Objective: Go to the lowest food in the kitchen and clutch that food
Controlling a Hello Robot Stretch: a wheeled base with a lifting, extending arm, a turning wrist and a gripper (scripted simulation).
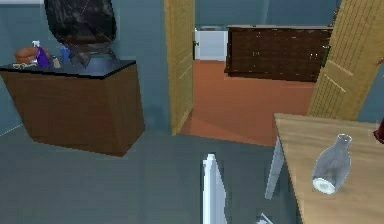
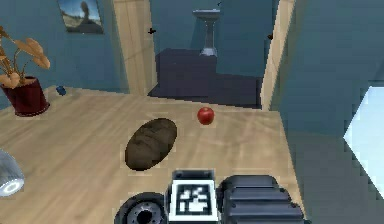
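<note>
Ahead, blue-grey floor (image 1: 150, 170) runs open between a dark counter (image 1: 75, 105) on the forward view's left and the corner of the wooden surface (image 1: 300, 140) on its right. A white chair back (image 1: 210, 190) stands just off that corner. Beyond, a doorway between wooden frames leads onto an orange floor (image 1: 250, 105) with a dark dresser (image 1: 278, 52) at the far wall. At the arm side view's bottom edge, the claw (image 2: 145, 213) shows as a dark rounded body left of a white marker square (image 2: 195, 197). Its far end cannot be made out, so neither the set of its fingers nor whether it holds anything can be told. On the surface beyond it lies a brown loaf (image 2: 152, 142), and a small red fruit (image 2: 205, 116) sits near it, farther out toward the far edge. A potted plant (image 2: 25, 85) stands at the left, and a glass bottle (image 2: 8, 175) lies at the near left edge. A black bag (image 1: 80, 22) rests on the counter.
</note>
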